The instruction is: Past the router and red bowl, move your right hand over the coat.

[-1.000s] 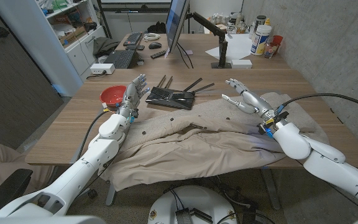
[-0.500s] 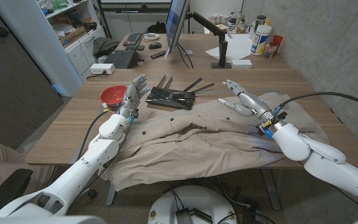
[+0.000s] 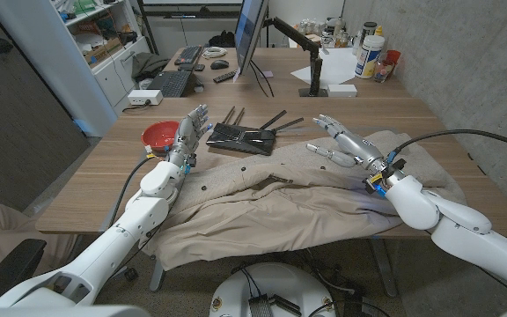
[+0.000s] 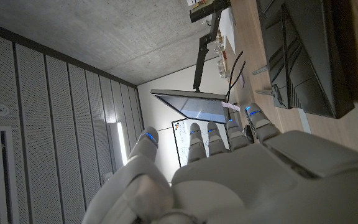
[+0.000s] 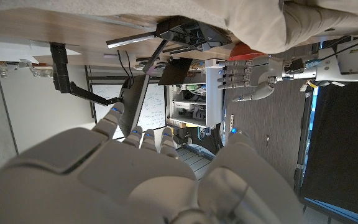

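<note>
A beige coat [image 3: 289, 198] lies spread across the near half of the wooden table [image 3: 104, 189]; its cloth is also seen as the coat [image 5: 260, 25] in the right wrist view. My right hand [image 3: 343, 141] hovers open above the coat's far right part, fingers spread and pointing away from me. The black router [image 3: 242, 136] with raised antennas sits just beyond the coat, and the router [image 5: 188, 32] appears again from the right wrist. The red bowl [image 3: 159, 134] stands at the left. My left hand [image 3: 189, 132] stands open between bowl and router, holding nothing.
A monitor [image 3: 250, 35] on an arm, keyboards [image 3: 170, 83] and small items stand at the table's far side. Bottles and jars [image 3: 370, 55] crowd the far right corner. A concrete wall runs along the right. A black cable [image 3: 465, 136] arcs over my right forearm.
My right hand has shifted slightly left and lowered a little over the coat. The left hand, bowl and router have not moved.
</note>
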Robot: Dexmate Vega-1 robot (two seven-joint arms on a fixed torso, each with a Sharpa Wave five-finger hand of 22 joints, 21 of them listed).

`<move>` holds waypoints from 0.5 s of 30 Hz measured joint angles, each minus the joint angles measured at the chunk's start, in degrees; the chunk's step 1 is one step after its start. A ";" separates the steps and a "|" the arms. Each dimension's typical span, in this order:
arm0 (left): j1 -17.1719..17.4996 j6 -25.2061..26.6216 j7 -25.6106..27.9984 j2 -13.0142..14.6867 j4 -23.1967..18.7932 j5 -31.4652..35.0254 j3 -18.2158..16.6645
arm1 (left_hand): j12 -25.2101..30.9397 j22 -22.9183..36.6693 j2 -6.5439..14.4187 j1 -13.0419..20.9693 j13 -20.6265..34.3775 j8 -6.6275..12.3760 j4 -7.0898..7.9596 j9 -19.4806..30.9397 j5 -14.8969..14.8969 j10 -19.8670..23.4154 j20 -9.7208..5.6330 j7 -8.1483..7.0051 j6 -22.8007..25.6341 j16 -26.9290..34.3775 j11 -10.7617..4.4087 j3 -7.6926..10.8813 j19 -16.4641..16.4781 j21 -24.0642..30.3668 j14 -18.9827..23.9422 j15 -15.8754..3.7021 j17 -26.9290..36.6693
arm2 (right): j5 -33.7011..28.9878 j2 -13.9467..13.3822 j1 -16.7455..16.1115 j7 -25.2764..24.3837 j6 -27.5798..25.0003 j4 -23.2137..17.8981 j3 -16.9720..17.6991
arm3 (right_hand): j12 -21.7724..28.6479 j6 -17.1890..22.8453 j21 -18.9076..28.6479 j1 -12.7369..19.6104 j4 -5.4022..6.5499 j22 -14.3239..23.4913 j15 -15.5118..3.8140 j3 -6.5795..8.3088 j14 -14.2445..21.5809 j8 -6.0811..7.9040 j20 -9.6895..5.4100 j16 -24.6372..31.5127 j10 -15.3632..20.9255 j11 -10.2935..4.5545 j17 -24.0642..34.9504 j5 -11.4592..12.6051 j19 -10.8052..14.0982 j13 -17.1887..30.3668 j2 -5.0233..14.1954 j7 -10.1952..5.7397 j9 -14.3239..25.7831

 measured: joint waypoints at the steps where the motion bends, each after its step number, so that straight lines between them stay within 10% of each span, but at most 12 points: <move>1: -0.01 -0.02 -0.01 -0.01 0.02 0.00 0.00 | 0.00 0.00 0.00 0.00 0.00 0.00 0.00 0.00 0.00 0.00 0.00 0.00 0.00 0.00 0.00 0.00 0.00 0.00 0.00 0.00 0.00 | -0.10 -0.02 -0.02 0.00 -0.08 -0.02 0.00 | 0.00 -0.01 0.00 0.00 0.00 0.00 0.00 0.00 0.00 0.00 0.00 0.00 0.00 0.00 0.00 0.00 0.00 0.00 0.00 -0.01 0.00; 15: -0.13 -0.53 0.24 -0.30 0.36 0.19 0.03 | 0.00 0.00 -0.40 -0.40 0.00 0.00 0.16 -0.13 0.00 0.00 -0.17 0.00 0.00 0.00 0.00 -0.17 -0.17 -0.65 -0.89 -0.08 0.00 | -2.46 -0.58 -0.66 -0.18 -1.99 -1.15 -0.08 | 0.33 -0.62 0.00 0.51 -0.57 0.00 -0.01 0.10 0.00 0.00 -0.63 -0.23 -0.43 0.44 0.00 0.00 -0.63 0.00 0.08 -0.01 -0.01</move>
